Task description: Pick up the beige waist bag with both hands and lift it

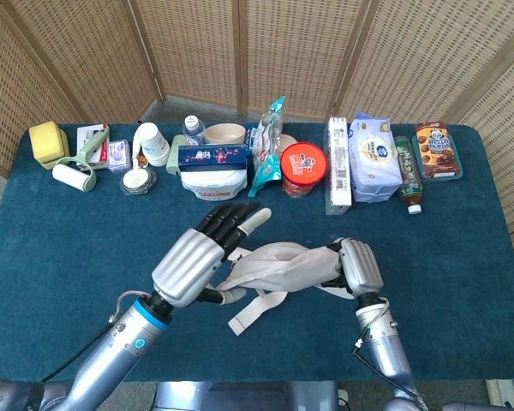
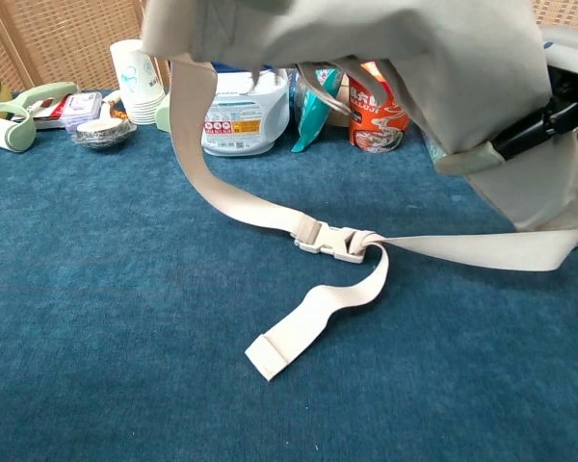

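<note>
While right robot hand (image 1: 360, 265) grips waist bag (image 1: 278, 267), left robot hand's (image 1: 191, 267) grip unclear, partly hidden.

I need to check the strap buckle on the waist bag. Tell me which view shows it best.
The chest view: the buckle sits fastened mid-strap, in clear view above the tablecloth. In the head view the beige waist bag shows, but the buckle itself is too small to make out.

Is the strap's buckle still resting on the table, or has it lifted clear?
Lifted clear. In the chest view the buckle hangs above the blue table, with the loose strap end dangling from it.
</note>
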